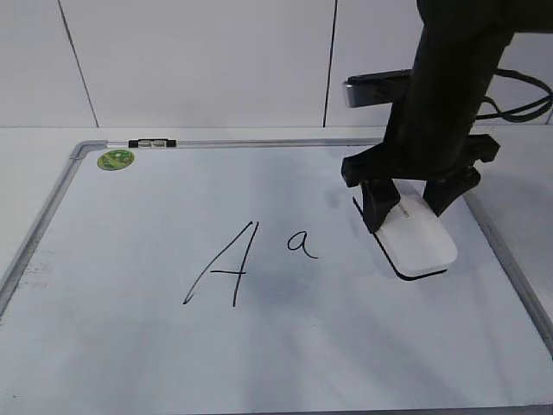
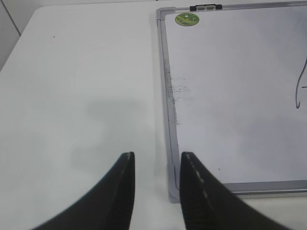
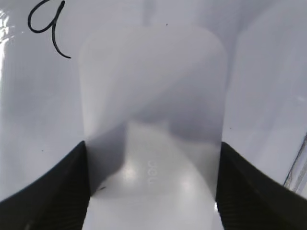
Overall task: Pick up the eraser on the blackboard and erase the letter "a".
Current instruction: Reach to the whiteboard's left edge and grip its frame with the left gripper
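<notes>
The white eraser lies on the blackboard at its right side, black felt base down. My right gripper comes down over its far end with a finger against each long side, shut on it. In the right wrist view the eraser fills the gap between the fingers. The small letter "a" is to the eraser's left, apart from it, and shows at the top left of the right wrist view. My left gripper is open and empty over the table beside the board's left frame.
A large capital "A" is written left of the small "a". A green sticker and a small black marker clip sit at the board's far left corner. The white table surrounds the board.
</notes>
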{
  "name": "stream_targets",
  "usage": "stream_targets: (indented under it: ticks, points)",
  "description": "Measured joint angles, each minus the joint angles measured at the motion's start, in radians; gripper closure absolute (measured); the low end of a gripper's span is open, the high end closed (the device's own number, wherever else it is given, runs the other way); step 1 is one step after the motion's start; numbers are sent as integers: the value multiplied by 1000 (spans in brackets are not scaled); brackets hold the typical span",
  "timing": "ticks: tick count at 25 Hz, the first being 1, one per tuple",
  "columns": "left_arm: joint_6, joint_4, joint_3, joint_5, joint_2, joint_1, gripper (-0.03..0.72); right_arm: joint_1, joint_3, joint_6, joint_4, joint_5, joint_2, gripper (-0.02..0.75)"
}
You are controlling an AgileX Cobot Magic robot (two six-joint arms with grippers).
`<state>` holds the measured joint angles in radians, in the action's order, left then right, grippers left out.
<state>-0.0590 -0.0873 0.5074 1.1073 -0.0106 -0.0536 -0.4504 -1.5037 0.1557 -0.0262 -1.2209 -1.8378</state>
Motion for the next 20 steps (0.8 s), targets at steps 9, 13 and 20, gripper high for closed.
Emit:
stream_targets:
  ticks: [9,13,20]
  points:
    - [0,-14,0,0,0,0,443,0,0,-2,0,0,-11,214]
    - [0,-17,16,0,-25,0,444,0,0,-2,0,0,-11,214]
    - [0,15,168,-22,-341,0,444,0,0,-4,0,0,-11,214]
